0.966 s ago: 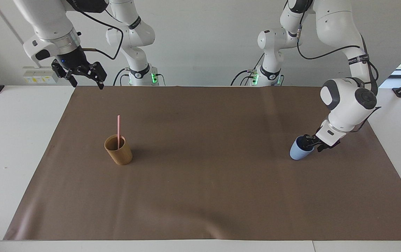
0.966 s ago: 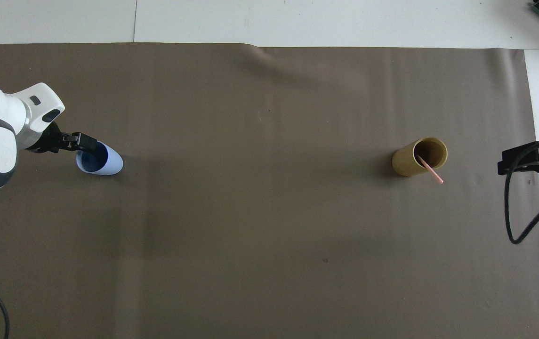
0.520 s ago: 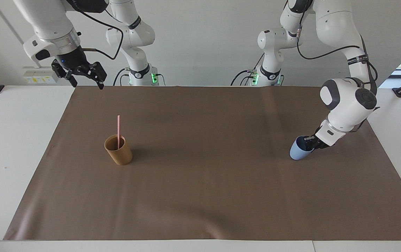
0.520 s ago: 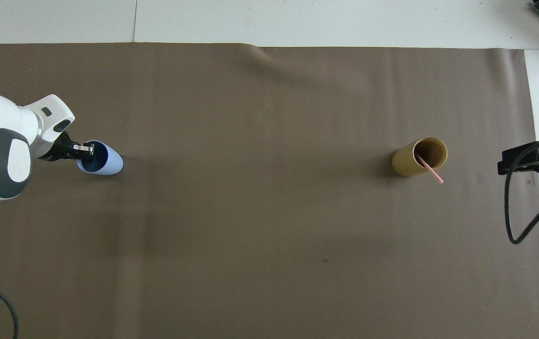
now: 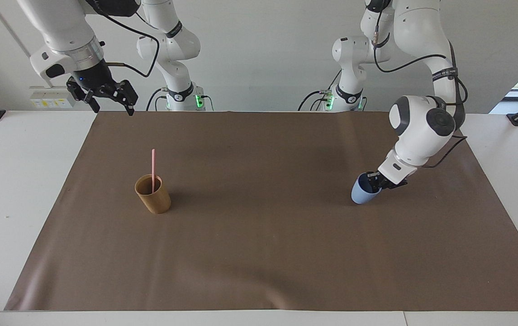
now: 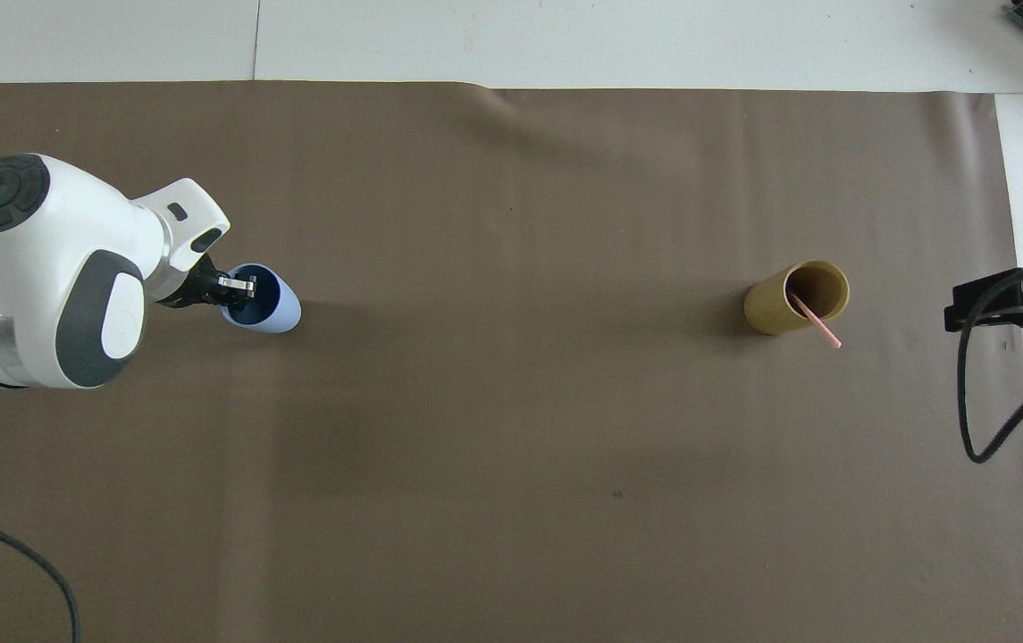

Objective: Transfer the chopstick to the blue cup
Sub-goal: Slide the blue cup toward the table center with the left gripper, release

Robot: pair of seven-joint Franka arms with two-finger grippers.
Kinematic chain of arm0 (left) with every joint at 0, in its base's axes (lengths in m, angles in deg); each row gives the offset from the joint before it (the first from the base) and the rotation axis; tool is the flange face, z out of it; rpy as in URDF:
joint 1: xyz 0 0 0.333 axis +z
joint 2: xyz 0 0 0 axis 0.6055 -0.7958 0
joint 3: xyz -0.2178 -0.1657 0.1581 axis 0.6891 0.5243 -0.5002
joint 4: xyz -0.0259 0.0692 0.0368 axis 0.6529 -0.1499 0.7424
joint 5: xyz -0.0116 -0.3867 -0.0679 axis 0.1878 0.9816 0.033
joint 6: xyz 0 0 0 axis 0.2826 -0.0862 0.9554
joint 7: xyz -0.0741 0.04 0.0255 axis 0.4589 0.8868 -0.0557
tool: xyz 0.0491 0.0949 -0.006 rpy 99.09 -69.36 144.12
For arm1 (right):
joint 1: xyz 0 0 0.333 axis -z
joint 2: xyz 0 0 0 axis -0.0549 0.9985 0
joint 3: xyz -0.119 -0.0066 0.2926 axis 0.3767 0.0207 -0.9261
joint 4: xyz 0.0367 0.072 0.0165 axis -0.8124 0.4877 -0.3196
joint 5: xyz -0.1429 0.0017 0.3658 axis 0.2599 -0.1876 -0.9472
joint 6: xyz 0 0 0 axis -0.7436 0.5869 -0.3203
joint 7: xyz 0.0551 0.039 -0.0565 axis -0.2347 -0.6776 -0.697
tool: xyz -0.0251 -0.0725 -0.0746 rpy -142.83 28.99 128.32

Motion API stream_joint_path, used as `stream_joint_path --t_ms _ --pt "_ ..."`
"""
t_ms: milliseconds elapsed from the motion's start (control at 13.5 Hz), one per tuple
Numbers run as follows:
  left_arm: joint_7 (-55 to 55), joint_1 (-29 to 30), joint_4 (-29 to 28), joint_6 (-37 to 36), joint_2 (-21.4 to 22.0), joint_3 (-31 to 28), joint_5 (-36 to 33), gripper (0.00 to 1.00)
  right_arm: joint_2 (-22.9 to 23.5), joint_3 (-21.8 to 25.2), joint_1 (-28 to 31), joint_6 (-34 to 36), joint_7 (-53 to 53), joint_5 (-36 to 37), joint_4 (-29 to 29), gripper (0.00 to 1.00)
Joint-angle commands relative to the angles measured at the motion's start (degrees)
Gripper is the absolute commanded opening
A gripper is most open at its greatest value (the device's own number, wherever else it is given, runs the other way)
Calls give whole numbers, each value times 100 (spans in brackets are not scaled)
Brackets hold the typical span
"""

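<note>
A light blue cup is held upright just above the brown mat toward the left arm's end of the table. My left gripper is shut on its rim, one finger inside the mouth. The pale pink chopstick stands upright in a mustard-brown cup toward the right arm's end. My right gripper hangs open high over the right arm's end of the mat, apart from both cups; that arm waits.
The brown mat covers most of the white table. A black cable loops down from the right gripper. A white socket panel sits behind the table's robot-side edge.
My left gripper closed on the blue cup's rim and has lifted the cup slightly, carrying it toward the table's middle. The right arm, chopstick and brown cup have not moved.
</note>
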Motion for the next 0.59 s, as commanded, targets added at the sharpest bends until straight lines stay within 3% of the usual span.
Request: stream_joint_path --t_ms 0,297,520 --pt "-1049 -875 -90 -48 185 -95 1 0 -91 -34 48 -79 -4 -17 106 100" --pt "-2265 -2001 -81 -13 160 -95 1 0 -91 -34 48 -79 -4 -17 106 100" --pt "-2669 -2442 -134 22 142 -78 1 0 -91 -34 48 -79 -4 -17 106 100"
